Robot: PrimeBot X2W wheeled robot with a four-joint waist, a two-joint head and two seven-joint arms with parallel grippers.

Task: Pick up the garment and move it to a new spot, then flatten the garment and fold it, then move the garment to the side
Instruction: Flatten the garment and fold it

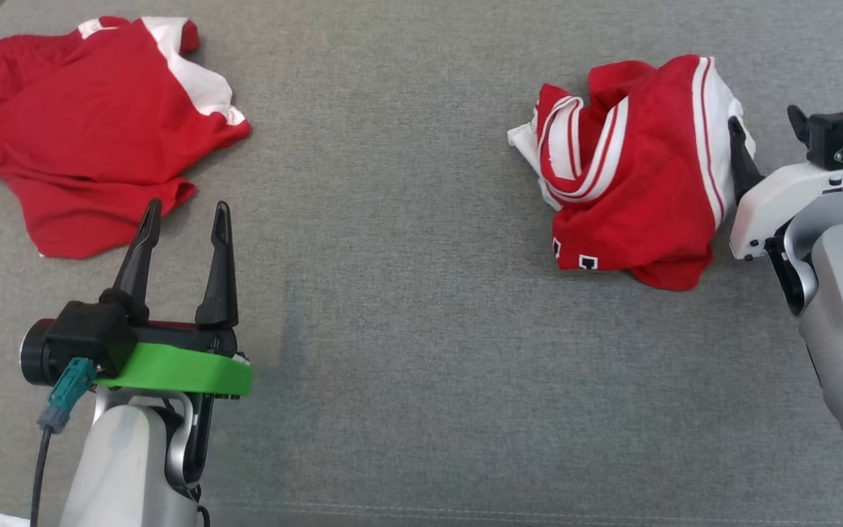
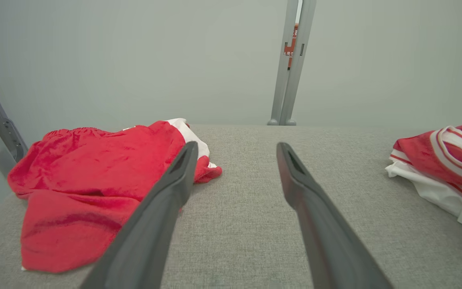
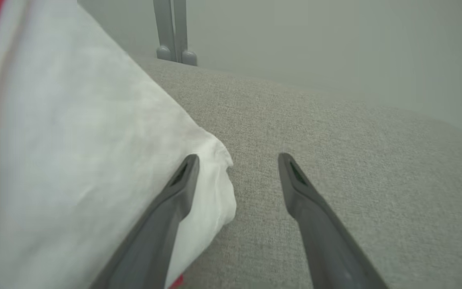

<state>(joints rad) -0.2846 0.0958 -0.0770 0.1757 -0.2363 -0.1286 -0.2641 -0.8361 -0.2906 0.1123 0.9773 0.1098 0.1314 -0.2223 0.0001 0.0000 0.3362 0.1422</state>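
A crumpled red garment point(image 1: 641, 176) with white stripes and a white lining lies on the grey cloth surface at the right. My right gripper point(image 1: 767, 130) stands open at its right edge. In the right wrist view the garment's white fabric point(image 3: 74, 160) is close up on the left. One finger of the right gripper point(image 3: 237, 158) lies against that white edge and the other is over bare cloth. Nothing is pinched between them. My left gripper point(image 1: 186, 212) is open and empty at the lower left, and its fingers point(image 2: 175, 180) point up the surface.
A second red garment point(image 1: 77, 124) with white trim lies spread at the upper left, just beyond the left gripper point(image 2: 237, 146). It also shows in the left wrist view point(image 2: 94, 180). The grey padded surface point(image 1: 421, 307) stretches between the two garments. A grey upright post point(image 2: 291, 60) stands at its far edge.
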